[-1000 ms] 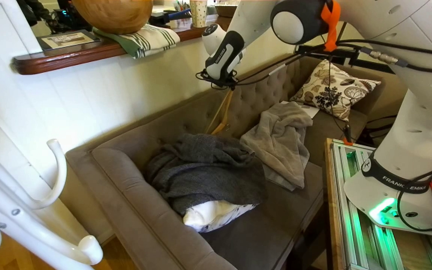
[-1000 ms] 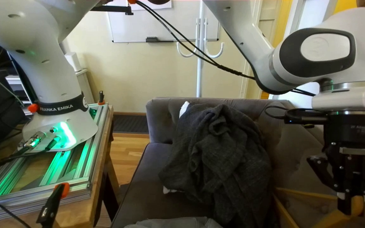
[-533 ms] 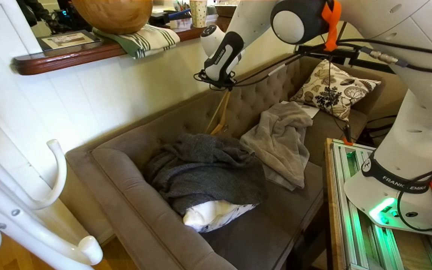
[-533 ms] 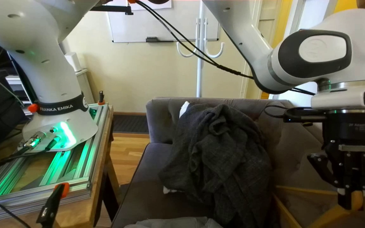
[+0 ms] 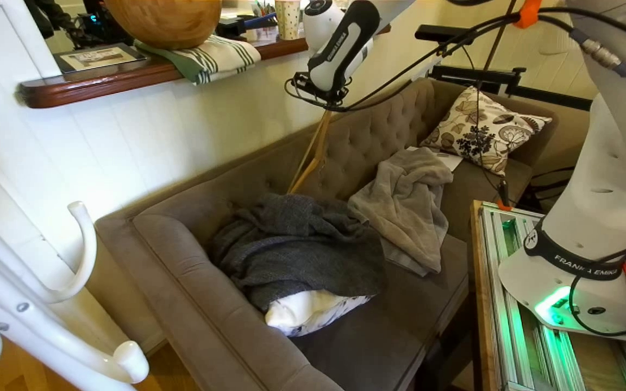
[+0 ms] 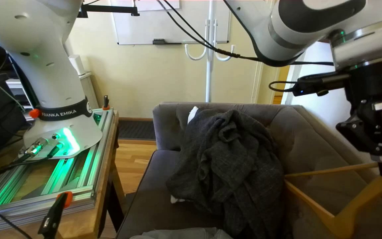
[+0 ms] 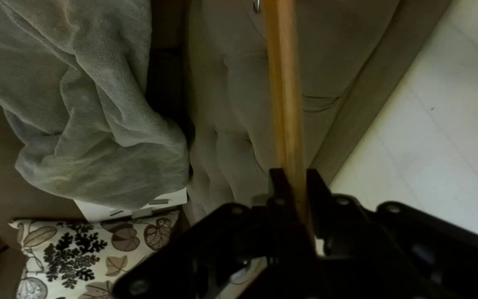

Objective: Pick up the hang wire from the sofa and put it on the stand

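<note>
Along a pale wall (image 5: 144, 130) runs the tufted sofa (image 5: 210, 277). Over it, the hand (image 7: 295, 176) pinches the wooden hanger (image 6: 363, 200); the pick-up seems done. Next, I judge, comes a lift clear of the dark cloth (image 5: 302, 250) and a carry to a curved arm of the white stand (image 5: 87, 250). Honey-tan, the hanger is an open triangle of slim bars, tilted.
</note>
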### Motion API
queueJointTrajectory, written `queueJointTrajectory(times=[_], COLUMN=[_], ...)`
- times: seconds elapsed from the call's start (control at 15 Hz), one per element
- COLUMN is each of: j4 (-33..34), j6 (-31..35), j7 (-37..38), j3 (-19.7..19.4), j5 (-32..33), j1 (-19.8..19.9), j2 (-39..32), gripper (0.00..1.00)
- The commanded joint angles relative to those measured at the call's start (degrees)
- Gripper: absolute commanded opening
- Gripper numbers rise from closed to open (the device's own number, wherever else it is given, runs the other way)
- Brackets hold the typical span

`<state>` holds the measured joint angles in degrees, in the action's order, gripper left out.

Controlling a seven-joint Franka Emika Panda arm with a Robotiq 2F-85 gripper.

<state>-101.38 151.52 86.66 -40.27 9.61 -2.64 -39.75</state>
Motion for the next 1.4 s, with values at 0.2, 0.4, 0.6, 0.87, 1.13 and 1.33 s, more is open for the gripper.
queueJointTrajectory(times=[0.2, 0.4, 0.6, 0.87, 1.13, 1.33], j4=[-12.58, -15.4, -16.84, -17.09, -18.49, -21.34], j6=[14.3, 17.38, 19.96, 28.48, 39.3, 44.9], j7=[-3.04, -4.59, -5.51, -6.34, -6.92, -6.88], j3=[-4.76, -8.45, -13.63, -19.46, -19.01, -14.03], j5=[7.91, 12.12, 18.05, 24.45, 25.84, 26.15], j1=[-5.94, -10.28, -16.01, -22.78, -24.98, -23.87], j2=[13.54, 17.06, 20.42, 23.88, 26.19, 29.47], gripper=[0.04, 0.04, 0.04, 0.04, 0.04, 0.04])
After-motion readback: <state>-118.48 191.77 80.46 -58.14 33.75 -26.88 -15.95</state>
